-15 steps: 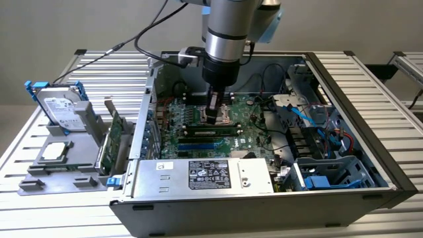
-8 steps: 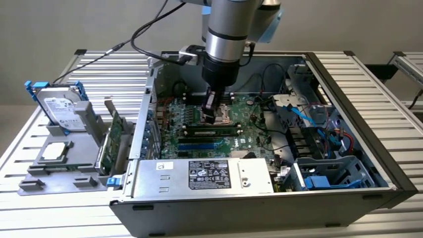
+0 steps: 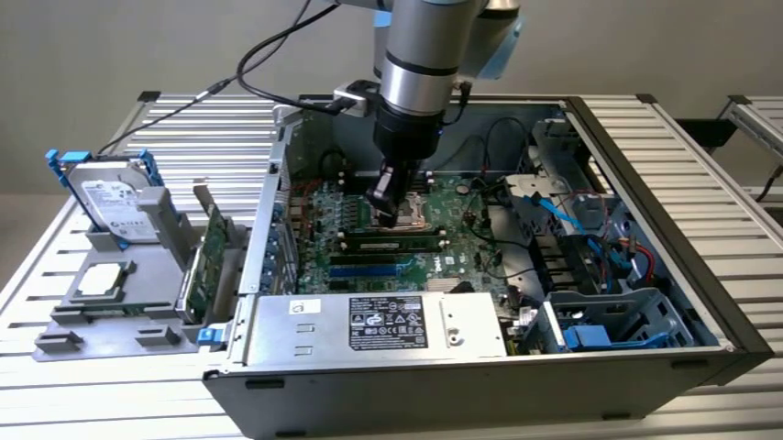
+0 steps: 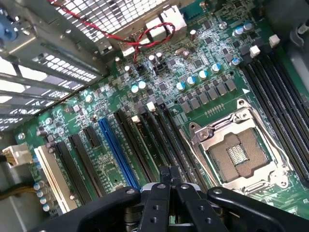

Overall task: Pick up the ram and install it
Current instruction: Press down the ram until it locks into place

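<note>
An open computer case [image 3: 661, 275] lies on the bench [image 3: 183, 119], its motherboard [image 3: 367, 229] inside. The gripper [image 3: 389, 213] hangs above the board, near the ram [image 3: 394, 244] seated in its slot. A tray [image 3: 110, 312] holding a hard drive [image 3: 113, 206] sits at the exterior view's left.

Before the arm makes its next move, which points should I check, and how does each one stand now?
1. The gripper is shut: ok, its fingers are together.
2. Something is held between the fingers: not ok, nothing is seen there.
3. The gripper is over the memory slots, beside the processor socket: ok.
4. The ram stick is fully seated in its slot: cannot tell.
5. The red wire is away from the gripper: ok.
</note>
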Controlling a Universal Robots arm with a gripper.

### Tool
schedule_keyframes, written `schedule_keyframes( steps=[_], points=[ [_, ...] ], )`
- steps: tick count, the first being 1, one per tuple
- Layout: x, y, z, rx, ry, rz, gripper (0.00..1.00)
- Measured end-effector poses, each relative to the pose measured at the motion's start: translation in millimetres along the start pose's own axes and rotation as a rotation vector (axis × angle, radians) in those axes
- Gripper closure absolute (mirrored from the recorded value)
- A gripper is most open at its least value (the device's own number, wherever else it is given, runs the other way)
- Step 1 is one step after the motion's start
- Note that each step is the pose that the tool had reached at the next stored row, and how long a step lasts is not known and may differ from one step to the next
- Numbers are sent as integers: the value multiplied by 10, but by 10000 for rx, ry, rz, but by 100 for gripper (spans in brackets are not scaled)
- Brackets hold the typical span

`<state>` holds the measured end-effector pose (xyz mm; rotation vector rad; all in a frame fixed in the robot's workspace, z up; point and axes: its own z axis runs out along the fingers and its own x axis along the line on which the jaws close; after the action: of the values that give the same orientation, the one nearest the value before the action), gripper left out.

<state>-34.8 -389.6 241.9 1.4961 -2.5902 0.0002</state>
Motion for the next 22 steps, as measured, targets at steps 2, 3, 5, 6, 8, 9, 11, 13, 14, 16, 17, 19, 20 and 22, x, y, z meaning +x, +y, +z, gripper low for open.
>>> schedule_keyframes(
  steps=[2, 3, 5, 6, 8, 9, 11, 13, 14, 16, 17, 19, 20, 22],
  points=[
    [0, 0, 0, -42, -23, 322, 89],
    [0, 0, 0, -63, -37, 482, 89],
    [0, 0, 0, -106, -62, 805, 89],
    [0, 0, 0, -126, -74, 963, 89],
    [0, 0, 0, -170, -99, 1296, 89],
    [0, 0, 0, -191, -111, 1455, 89],
    [0, 0, 0, -230, -133, 1755, 89],
    [0, 0, 0, -269, -155, 2046, 89],
    [0, 0, 0, -287, -165, 2190, 89],
    [0, 0, 0, -323, -186, 2465, 89],
    [0, 0, 0, -341, -196, 2604, 89],
    [0, 0, 0, -378, -217, 2892, 89],
    [0, 0, 0, -397, -228, 3033, 89],
    [0, 0, 0, -433, -249, 3315, 89]
  ],
)
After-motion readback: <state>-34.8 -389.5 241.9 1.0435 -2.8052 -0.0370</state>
